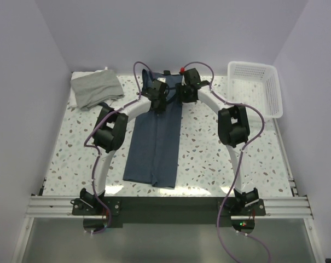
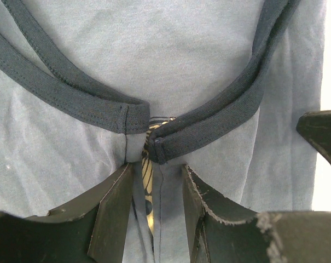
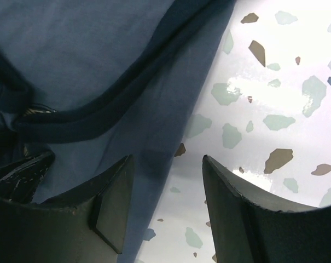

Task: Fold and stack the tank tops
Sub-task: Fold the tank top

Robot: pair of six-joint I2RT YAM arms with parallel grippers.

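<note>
Both the left fingers (image 2: 113, 219) and right fingers (image 3: 108, 203) hover spread, gripping nothing, over the strap end of the half-folded blue tank top (image 1: 154, 142); next they likely must pinch and fold it hemward.

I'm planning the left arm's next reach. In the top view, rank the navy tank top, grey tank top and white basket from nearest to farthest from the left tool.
1. Navy tank top: directly under the left tool, mid-table.
2. Grey tank top: far-left corner.
3. White basket: far-right corner.
</note>
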